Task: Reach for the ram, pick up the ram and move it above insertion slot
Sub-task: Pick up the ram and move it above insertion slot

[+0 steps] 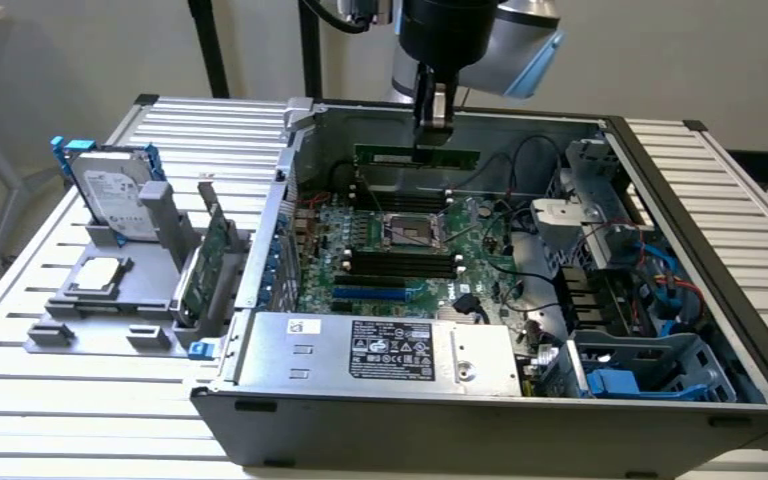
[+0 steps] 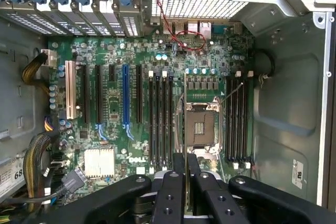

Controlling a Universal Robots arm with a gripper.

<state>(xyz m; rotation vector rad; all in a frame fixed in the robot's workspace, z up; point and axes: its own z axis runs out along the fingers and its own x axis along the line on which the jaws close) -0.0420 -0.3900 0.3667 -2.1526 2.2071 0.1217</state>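
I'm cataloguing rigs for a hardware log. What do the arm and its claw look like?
The arm has a rounded black wrist section with a light blue cap and silver-grey housing behind it. A black cable loops beside it. The claw hangs below as a slim dark piece. In the wrist view its fingers are matte black linkage bars with round bolt heads.

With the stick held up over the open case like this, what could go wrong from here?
1. The tool pinches the ram only at its top edge, so the stick could tilt or slip.
2. It hangs above the motherboard, with the bare CPU socket between the two slot banks; a drop could strike it.
3. Black cables run beside the board and might snag.
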